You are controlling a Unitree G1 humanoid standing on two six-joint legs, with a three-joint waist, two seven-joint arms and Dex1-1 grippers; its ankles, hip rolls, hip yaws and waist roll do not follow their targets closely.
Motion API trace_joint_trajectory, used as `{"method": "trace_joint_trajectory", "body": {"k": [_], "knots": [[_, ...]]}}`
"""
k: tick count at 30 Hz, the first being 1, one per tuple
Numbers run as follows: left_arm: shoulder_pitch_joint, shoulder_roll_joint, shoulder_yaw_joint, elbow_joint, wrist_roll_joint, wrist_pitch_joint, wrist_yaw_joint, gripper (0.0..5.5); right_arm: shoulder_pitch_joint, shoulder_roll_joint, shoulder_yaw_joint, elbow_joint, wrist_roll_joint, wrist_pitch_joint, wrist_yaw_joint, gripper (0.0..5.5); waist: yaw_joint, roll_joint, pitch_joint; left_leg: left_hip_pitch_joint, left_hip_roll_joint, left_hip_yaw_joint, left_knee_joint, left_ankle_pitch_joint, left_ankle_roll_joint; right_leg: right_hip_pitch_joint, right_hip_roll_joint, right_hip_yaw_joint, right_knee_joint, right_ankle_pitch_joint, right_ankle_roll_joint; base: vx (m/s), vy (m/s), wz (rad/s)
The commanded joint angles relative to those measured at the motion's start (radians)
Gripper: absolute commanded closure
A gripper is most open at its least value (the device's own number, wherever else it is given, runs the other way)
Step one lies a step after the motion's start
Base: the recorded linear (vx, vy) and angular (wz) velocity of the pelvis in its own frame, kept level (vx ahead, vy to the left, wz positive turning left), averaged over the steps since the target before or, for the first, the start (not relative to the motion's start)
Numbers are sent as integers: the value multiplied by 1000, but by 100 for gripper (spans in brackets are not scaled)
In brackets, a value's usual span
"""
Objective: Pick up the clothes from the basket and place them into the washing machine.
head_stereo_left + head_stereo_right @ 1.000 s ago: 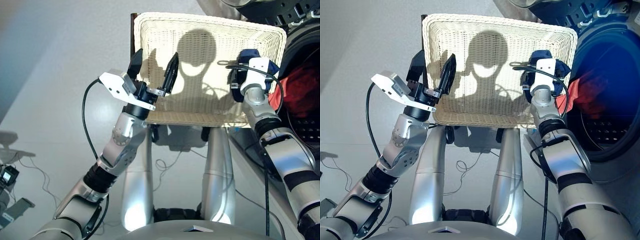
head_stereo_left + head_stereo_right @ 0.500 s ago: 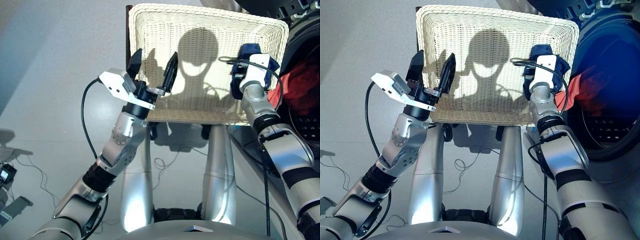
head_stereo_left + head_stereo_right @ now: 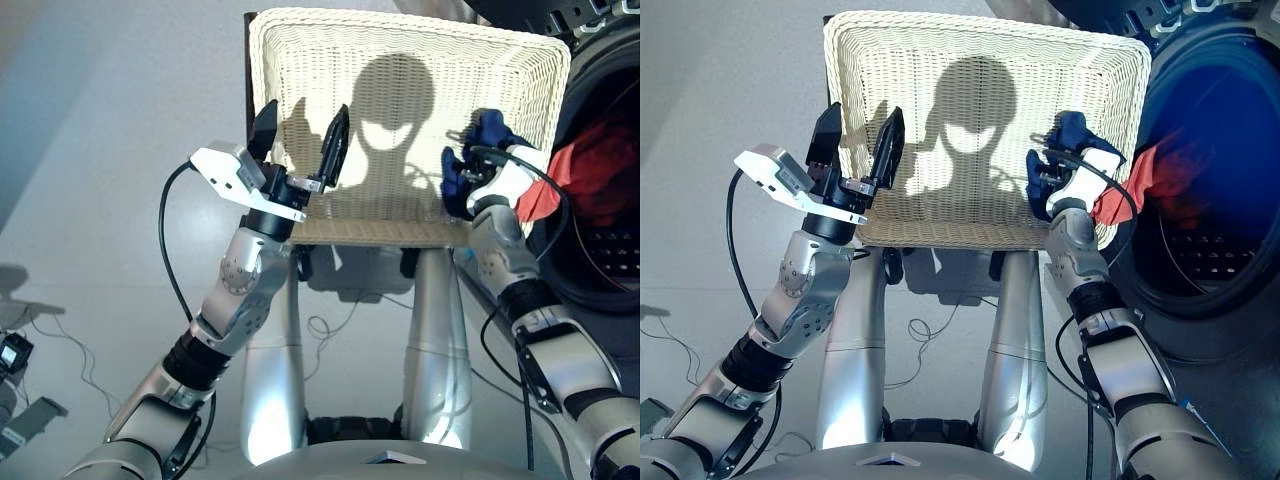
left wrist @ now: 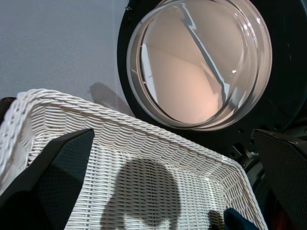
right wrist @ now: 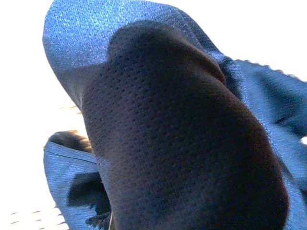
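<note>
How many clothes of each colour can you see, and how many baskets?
Dark blue clothes: 1, at the right pincer, over the basket.
Orange-red clothes: 1, in the washing machine.
Cream wicker basket: 1.
Total: 3 things.

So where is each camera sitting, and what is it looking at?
Left eye, right eye: on the head, looking down over both arms at the cream-white woven wicker basket; left gripper open, right gripper in dark blue fabric bundle.
Left wrist: looks past two black fingers to basket and round glass door.
Right wrist: filled by the blue bundle.
Shared: basket, blue bundle.
</note>
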Motion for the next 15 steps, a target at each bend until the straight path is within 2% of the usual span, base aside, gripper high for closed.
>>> {"method": "trace_joint_trajectory", "body": {"k": [1, 4, 9, 11, 15], "knots": [[23, 0, 43, -132, 68, -54, 15, 0, 67, 13, -84, -158, -69, -120, -100, 550, -24, 18, -16, 48, 44, -8, -1, -19, -34, 72, 3, -26, -95, 38, 43, 0, 0, 0], [22, -1, 38, -131, 82, -55, 32, 0, 122, 39, -134, -187, -139, -126, -179, 550, -33, 21, -16, 53, 42, -6, 1, -23, -32, 74, 3, -22, -90, 33, 44, 0, 0, 0], [11, 4, 41, -138, 103, -61, 56, 0, 125, 27, -215, -123, -264, -103, -338, 550, -34, 27, -16, 54, 41, -6, 4, -29, -30, 78, 3, -21, -89, 29, 45, 0, 0, 0], [11, 5, 44, -144, 108, -66, 60, 0, 109, 1, -240, -85, -302, -90, -383, 550, -32, 29, -16, 54, 41, -7, 7, -31, -30, 79, 2, -22, -89, 28, 46, 0, 0, 0], [6, 13, 39, -152, 102, -77, 60, 0, 9, -115, -280, 50, -340, -55, -462, 550, -20, 35, -16, 58, 39, -10, 9, -33, -31, 85, 3, -22, -86, 28, 48, 0, 0, 0]]}}
